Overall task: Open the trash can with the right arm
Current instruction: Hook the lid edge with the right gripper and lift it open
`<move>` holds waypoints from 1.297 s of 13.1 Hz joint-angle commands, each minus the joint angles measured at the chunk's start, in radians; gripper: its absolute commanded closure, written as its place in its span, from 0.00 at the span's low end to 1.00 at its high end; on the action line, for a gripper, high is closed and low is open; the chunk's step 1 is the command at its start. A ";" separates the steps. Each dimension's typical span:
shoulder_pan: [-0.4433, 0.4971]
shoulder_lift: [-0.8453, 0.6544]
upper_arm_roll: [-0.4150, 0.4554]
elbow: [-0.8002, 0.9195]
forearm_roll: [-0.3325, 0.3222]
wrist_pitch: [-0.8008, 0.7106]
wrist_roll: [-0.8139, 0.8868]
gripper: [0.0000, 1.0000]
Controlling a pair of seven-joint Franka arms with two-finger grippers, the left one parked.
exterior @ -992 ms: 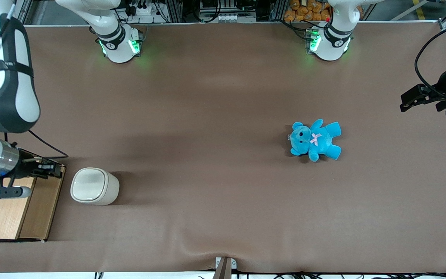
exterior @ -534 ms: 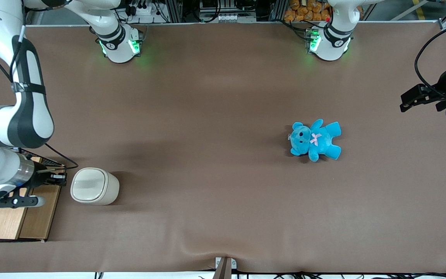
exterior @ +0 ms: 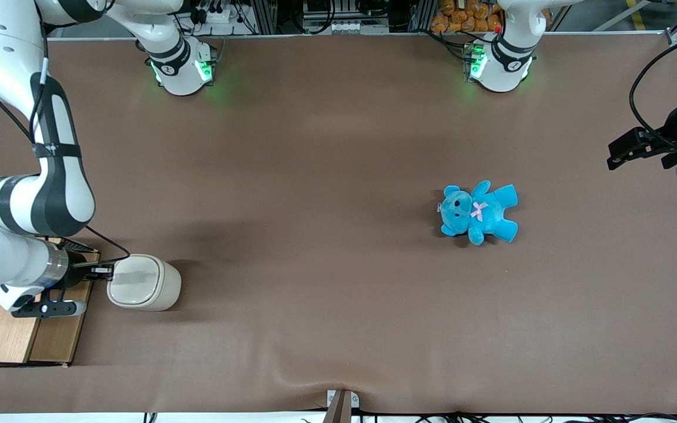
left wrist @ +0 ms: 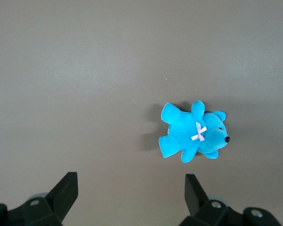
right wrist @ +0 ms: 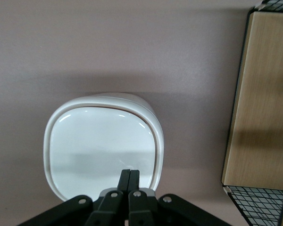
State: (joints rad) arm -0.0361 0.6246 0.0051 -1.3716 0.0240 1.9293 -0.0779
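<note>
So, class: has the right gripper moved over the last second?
Yes. The gripper, fingers shut, has moved off the wooden box toward the trash can and now hangs over its lid's edge.

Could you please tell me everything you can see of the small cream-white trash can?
The small cream-white plastic trash can is a rounded-square tub standing upright on the brown table, beside the wooden box. Its flat, paler, glossy lid is closed. The right arm's black two-finger gripper, fingers shut, hovers over the lid's edge; contact is unclear.
</note>
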 commanded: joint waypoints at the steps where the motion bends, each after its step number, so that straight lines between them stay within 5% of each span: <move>1: 0.001 0.023 0.003 0.017 -0.016 -0.001 0.007 1.00; 10: -0.005 0.080 0.003 0.014 -0.010 0.091 0.007 1.00; 17: 0.028 0.052 0.006 0.104 -0.009 -0.116 0.015 1.00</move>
State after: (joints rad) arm -0.0108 0.6771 0.0068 -1.3023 0.0239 1.8530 -0.0773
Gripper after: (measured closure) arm 0.991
